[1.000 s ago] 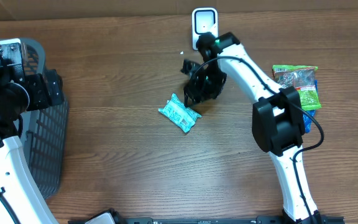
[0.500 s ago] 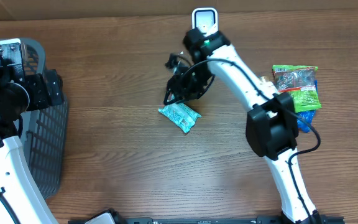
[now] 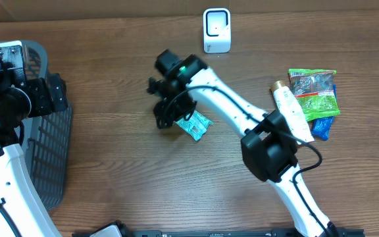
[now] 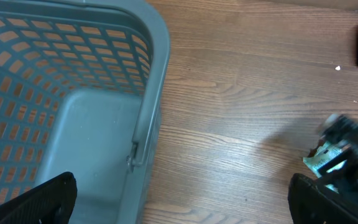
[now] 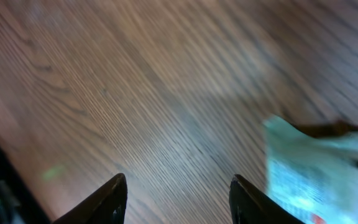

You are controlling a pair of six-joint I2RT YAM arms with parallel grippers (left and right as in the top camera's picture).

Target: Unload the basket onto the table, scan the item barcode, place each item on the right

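Swung left from the scanner (image 3: 216,29), the right arm (image 3: 229,105) now hovers beside the teal packet (image 3: 198,125) on the tabletop (image 3: 143,178); only its wrist view shows the right fingers (image 5: 114,196) parted, empty. Left fingers (image 4: 48,199) gape wide over the basket (image 4: 151,93).

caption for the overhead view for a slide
Right gripper open beside teal packet, scanner at the back, basket at left.

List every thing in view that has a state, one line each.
basket: upright, the part of its inside that shows is empty.
teal packet: lying on the table, not gripped.
scanner: standing upright at the far edge.
green bag: lying flat at the right.
left gripper: open, empty, above the basket.
right gripper: open, empty, over bare wood beside the teal packet.
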